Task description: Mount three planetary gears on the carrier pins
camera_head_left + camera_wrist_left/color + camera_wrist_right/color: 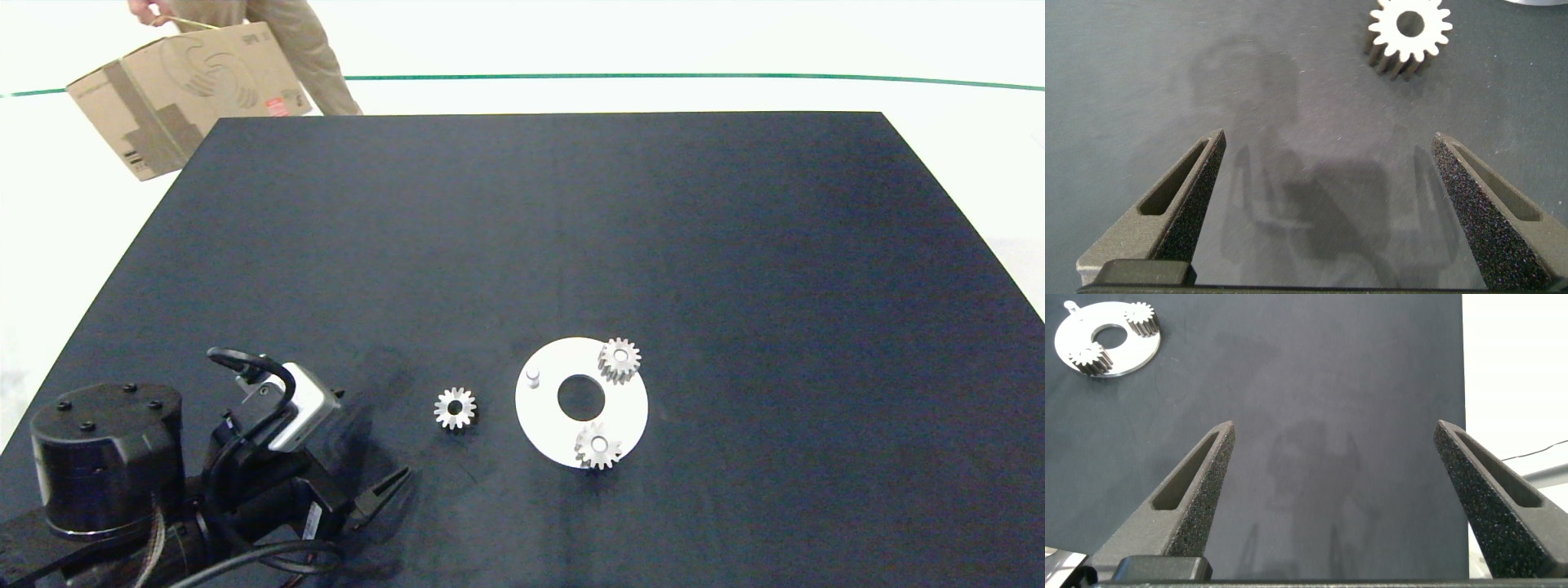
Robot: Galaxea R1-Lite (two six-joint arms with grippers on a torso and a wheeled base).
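Left gripper (384, 498) low at near-left table (735, 245) corner, fingers spread wide, empty, aimed right. Loose gear (455, 407) lies flat just right of it, left of the disc (629, 404). Disc: one bare pin (533, 377) on left side; gears on far-right (619, 359) and near (598, 446) pins. Right gripper (1331, 506) well off to the right, fingers wide, empty. No readable writing. Far and right tabletop open.

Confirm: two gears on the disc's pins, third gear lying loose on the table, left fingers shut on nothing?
Not quite: the left gripper has its fingers open, as the left wrist view shows. The rest holds: two gears sit on the disc, one pin is bare, and the third gear lies loose on the table.
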